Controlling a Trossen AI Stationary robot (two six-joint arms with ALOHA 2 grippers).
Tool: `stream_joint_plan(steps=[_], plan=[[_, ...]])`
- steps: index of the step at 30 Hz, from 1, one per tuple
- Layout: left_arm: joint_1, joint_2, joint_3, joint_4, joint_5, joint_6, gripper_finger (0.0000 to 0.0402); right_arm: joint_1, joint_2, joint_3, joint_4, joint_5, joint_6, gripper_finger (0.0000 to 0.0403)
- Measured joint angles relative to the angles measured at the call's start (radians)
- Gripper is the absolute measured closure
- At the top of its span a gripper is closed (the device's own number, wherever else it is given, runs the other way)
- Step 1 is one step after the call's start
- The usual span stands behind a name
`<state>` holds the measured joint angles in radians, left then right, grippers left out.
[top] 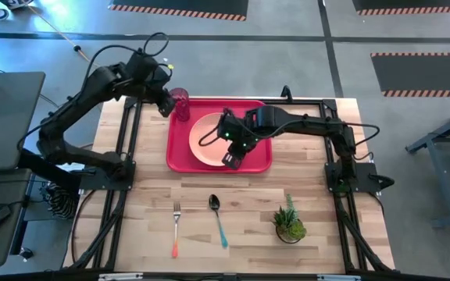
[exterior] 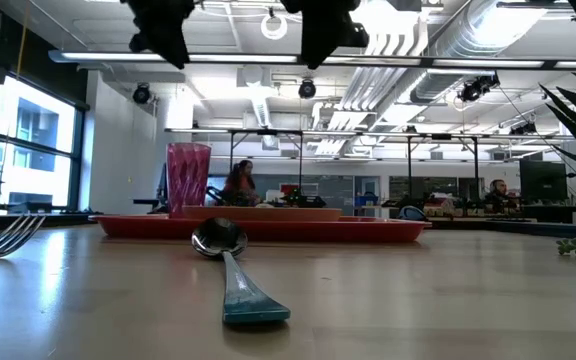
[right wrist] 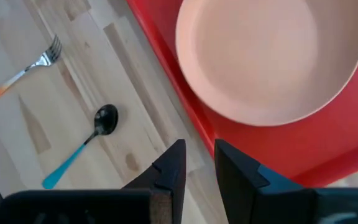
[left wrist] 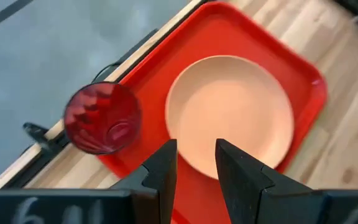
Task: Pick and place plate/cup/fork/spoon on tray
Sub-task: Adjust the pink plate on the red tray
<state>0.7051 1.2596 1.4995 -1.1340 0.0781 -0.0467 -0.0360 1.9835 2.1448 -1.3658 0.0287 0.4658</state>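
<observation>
Plate [top: 209,139] on the red tray [top: 260,160]; cup [top: 181,103] at its far-left corner.
Your left gripper [left wrist: 194,163] hangs by the cup, right gripper [right wrist: 197,163] above the tray's near edge, both jaws slightly spread, gripping nothing. Fork [top: 176,226] and spoon [top: 218,218] lie on the table [top: 248,226].

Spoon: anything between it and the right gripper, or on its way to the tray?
Nothing visible. The spoon lies on bare wood beside the fork; the right gripper hangs above the tray edge nearest it.
</observation>
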Motion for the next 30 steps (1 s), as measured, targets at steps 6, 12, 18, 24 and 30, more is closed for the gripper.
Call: stream_joint_plan(steps=[6,12,18,24,30], plan=[[-0.077,-0.107,-0.146,0.061,0.001,-0.061,0.03,0.052,0.03,-0.001,-0.04,0.04,0.084,0.0327],[-0.124,-0.206,-0.28,0.091,0.0,-0.134,0.03,0.1,0.099,-0.001,-0.044,0.019,0.098,0.0327],[-0.16,-0.252,-0.31,0.093,-0.001,-0.144,0.03,0.109,0.165,-0.001,-0.06,0.018,0.108,0.0327],[-0.177,-0.266,-0.31,0.094,-0.002,-0.145,0.03,0.107,0.215,-0.001,-0.174,0.075,0.056,0.0327],[-0.177,-0.266,-0.31,0.094,-0.003,-0.143,0.03,0.085,0.21,-0.001,-0.204,0.183,-0.005,0.0327]])
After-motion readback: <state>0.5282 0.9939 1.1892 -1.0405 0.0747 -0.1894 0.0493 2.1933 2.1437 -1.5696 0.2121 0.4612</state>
